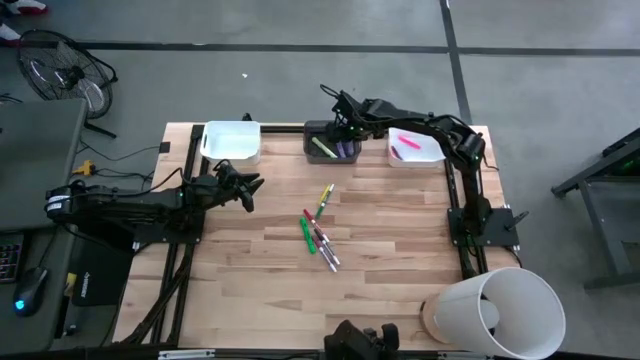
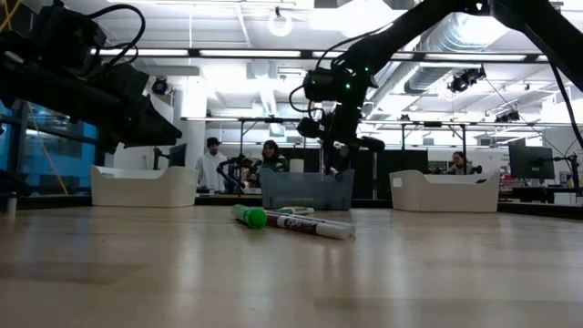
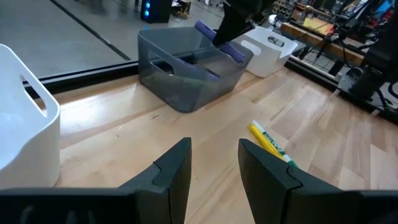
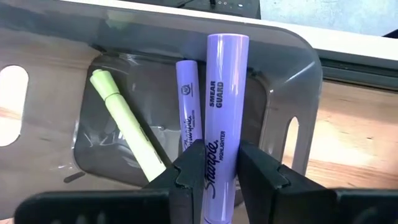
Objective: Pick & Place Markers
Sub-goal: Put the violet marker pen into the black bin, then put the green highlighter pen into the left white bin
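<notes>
My right gripper (image 4: 221, 163) is shut on a purple highlighter (image 4: 224, 93) over the grey bin (image 1: 333, 141) at the table's far edge. In that bin lie a yellow-green marker (image 4: 127, 124) and a second purple one (image 4: 188, 106). Several markers (image 1: 320, 232) lie flat on the wood mid-table, among them a green one (image 2: 250, 217), a red-and-white one (image 2: 311, 224) and a yellow one (image 3: 270, 142). Pink markers (image 1: 405, 141) lie in the right white bin. My left gripper (image 3: 214, 168) waits open at the table's left, holding nothing. My right gripper pinches the purple highlighter's barrel (image 4: 219, 142) between its two fingers, near the end closest to the wrist. The fingers come from above, slanting steeply down, and the highlighter runs on past their tips. It hangs slanted over the grey bin (image 3: 217, 42); whether its far end touches the bin I cannot tell.
A white bin (image 1: 232, 141) stands at the far left, another (image 1: 415, 150) at the far right, with the grey bin between them. A white cylinder (image 1: 495, 312) lies at the near right corner. Bare wood surrounds the loose markers. People stand in the room behind.
</notes>
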